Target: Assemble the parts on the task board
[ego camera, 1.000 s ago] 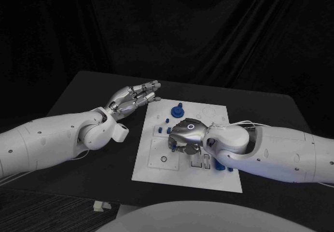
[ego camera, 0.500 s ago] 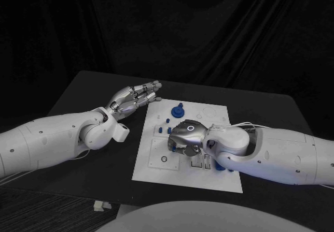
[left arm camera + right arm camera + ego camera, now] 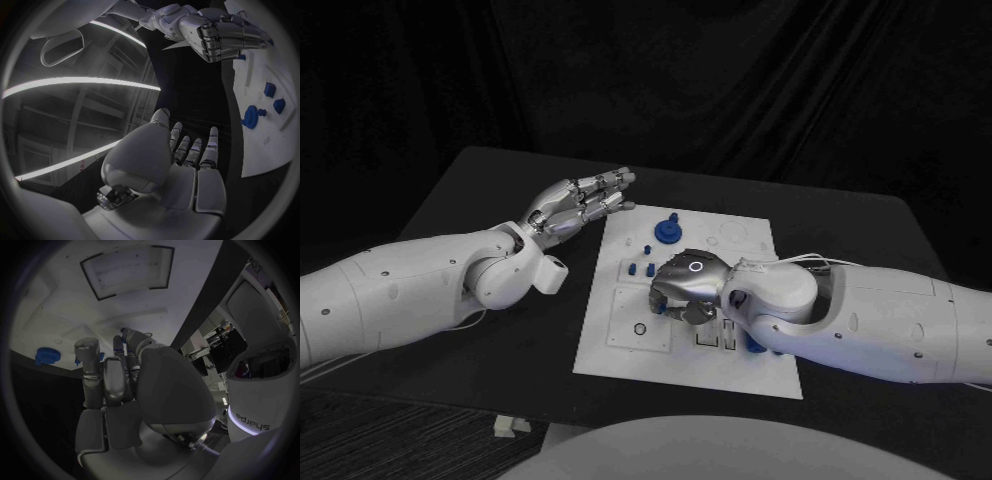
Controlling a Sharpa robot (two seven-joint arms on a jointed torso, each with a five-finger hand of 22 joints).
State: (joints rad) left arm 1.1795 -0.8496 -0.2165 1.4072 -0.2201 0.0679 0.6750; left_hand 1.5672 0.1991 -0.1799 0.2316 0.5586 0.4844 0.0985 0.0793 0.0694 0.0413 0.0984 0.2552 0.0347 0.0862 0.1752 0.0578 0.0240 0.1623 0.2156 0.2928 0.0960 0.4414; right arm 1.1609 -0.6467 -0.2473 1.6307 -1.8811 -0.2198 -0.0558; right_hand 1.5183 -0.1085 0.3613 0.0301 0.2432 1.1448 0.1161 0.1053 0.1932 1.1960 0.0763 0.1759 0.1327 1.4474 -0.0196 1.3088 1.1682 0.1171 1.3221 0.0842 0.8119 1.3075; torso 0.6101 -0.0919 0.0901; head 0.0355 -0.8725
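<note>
— So where's the white rectangular task board (image 3: 733, 370)?

— Middle of the black table (image 3: 473, 190). A round blue gear-like part (image 3: 669, 231) stands toward its twelve o'clock end, with small blue pegs (image 3: 638, 268) just below.

— And the right hand (image 3: 687, 290)?

— Curled, fingers down over the board's centre; whether it holds a piece I cannot tell.

— The left hand (image 3: 577, 207)?

— At ten o'clock off the board, fingers straight and apart, holding nothing.
</note>
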